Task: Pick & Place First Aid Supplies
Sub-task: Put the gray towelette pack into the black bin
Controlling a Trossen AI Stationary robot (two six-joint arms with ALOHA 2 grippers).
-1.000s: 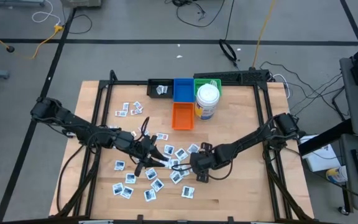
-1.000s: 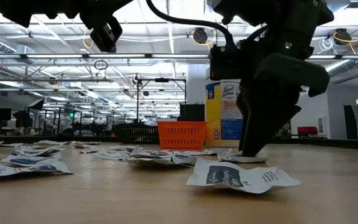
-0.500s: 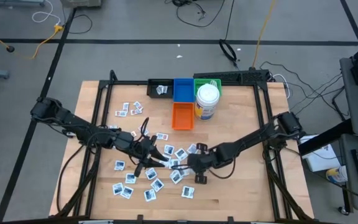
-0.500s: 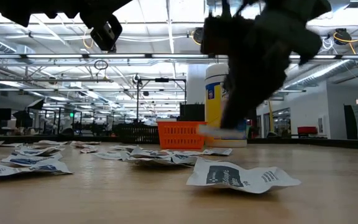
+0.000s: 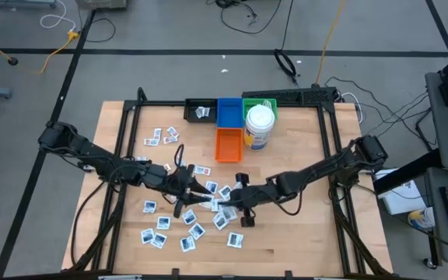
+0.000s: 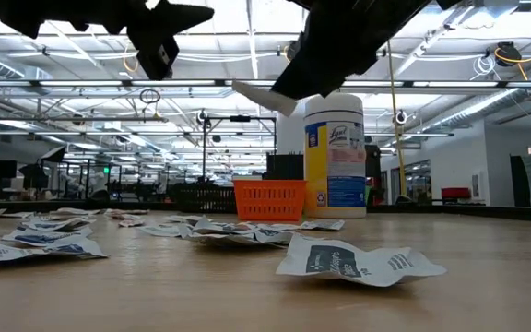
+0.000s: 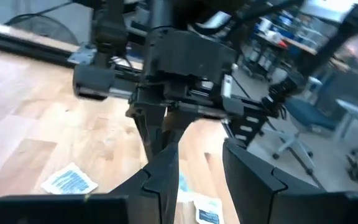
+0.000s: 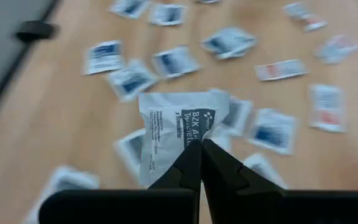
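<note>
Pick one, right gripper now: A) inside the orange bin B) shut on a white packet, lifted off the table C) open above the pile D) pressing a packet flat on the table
B: the right gripper has its fingers pinched on a white packet, which hangs well above the table in the low view.

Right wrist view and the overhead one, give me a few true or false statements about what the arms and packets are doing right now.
1. The right gripper has its fingers shut on a white packet. True.
2. That packet lies flat on the table. False: in the low view it hangs in the air, clear of the wood.
3. The orange bin sits beside a white wipes canister. True.
4. All packets are already in the bins. False: many loose packets lie scattered on the table.
5. The left gripper is parked off the table. False: it is over the packets near the middle.
</note>
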